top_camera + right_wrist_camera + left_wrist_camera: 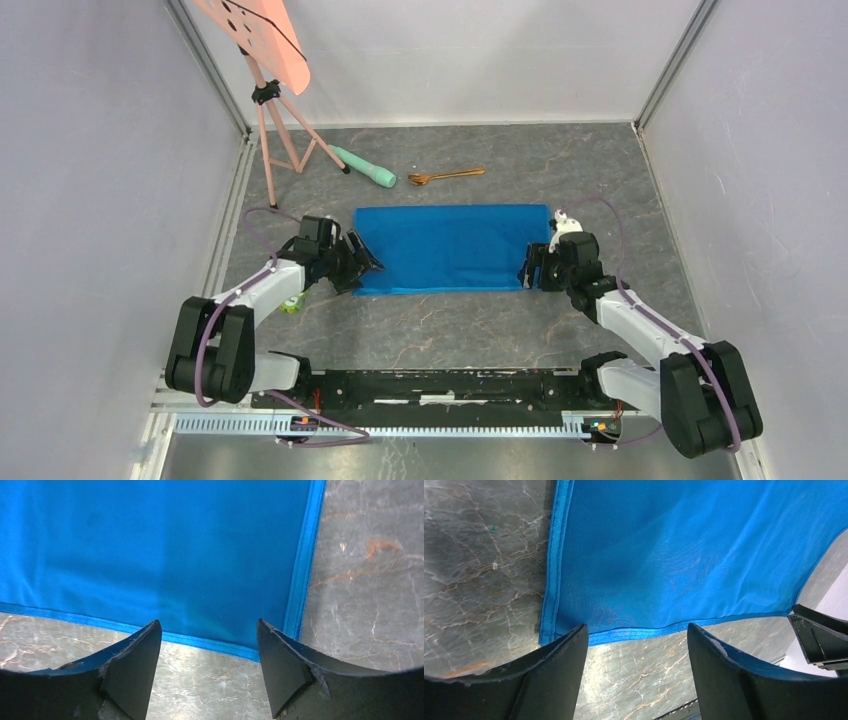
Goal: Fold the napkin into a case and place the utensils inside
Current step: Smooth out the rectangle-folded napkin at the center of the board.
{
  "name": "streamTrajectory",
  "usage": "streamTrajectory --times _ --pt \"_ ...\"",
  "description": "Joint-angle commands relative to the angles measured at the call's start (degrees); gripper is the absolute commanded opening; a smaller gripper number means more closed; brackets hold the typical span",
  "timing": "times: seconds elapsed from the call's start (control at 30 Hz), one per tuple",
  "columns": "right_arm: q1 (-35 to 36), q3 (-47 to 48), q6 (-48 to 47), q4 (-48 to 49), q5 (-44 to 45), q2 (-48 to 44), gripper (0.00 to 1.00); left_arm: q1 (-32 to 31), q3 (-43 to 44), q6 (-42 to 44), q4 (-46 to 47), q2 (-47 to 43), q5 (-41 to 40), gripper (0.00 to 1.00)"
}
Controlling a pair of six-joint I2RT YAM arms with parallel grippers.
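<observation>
The bright blue napkin (450,247) lies flat on the marble table as a wide rectangle, folded in layers. My left gripper (365,265) is open and empty at its near left corner; in the left wrist view the napkin's hemmed edge (644,631) runs just beyond my gripper (637,635). My right gripper (527,270) is open and empty at the near right corner; the napkin's corner (270,645) lies behind the right finger of my gripper (208,630). The copper-gold utensils (445,176) lie together behind the napkin.
A mint-green cylinder lies left of the utensils. A pink tripod stand (280,140) stands at the back left. A small green object (291,303) sits under my left arm. Grey walls enclose the table.
</observation>
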Motion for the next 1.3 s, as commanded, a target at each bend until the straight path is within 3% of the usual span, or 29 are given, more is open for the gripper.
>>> streamTrajectory --times 0.0,0.13,0.27,0.4,0.5,0.67,0.8,0.93,1.03,1.13,1.27 --pt "-0.88 -3.57 0.66 3.58 3.37 0.25 0.76 -0.65 -2.41 -3.79 5.88 2.69 -2.63 0.79" --pt "-0.94 -2.73 -1.6 -3.0 10.66 -0.29 0.76 -0.7 -3.75 -2.73 1.51 1.77 -6.55 0.79" --pt "-0.93 -1.63 -3.47 -5.04 2.53 -5.01 0.76 -3.57 -3.37 0.86 -5.8 -10.05 -10.01 0.8" --pt "-0.91 0.72 -3.45 -5.06 0.78 -5.97 0.76 -3.86 -3.01 0.12 -8.64 -16.58 -8.18 0.8" --pt "-0.99 2.14 -3.15 -3.36 1.98 -3.25 0.76 -3.89 -2.95 -1.64 -6.02 -14.77 -6.25 0.78" --pt "-0.95 2.96 -1.87 -1.22 2.4 1.85 0.69 -4.29 -0.38 -2.83 3.96 -1.39 -0.69 0.78" --pt "-0.98 0.37 -1.54 -1.8 3.59 1.91 0.66 -4.89 0.91 -3.63 3.92 6.3 -3.26 0.8" --pt "-0.82 -1.45 -1.34 -7.07 4.34 -1.36 0.66 -4.88 -2.89 -4.63 -3.45 2.88 -9.79 0.8" --pt "-0.77 -1.55 -0.89 -8.65 -1.04 -6.53 0.68 -5.16 -5.13 -4.27 -10.57 -8.76 -11.83 0.81" --pt "-0.84 3.04 -2.0 -8.11 -3.98 -6.91 0.77 -5.04 -2.55 -2.8 -15.23 -17.92 -13.27 0.85" --pt "-2.51 12.25 -3.49 -4.58 -2.43 1.64 0.85 -4.28 5.0 -1.65 -9.4 -13.1 -10.05 0.92"
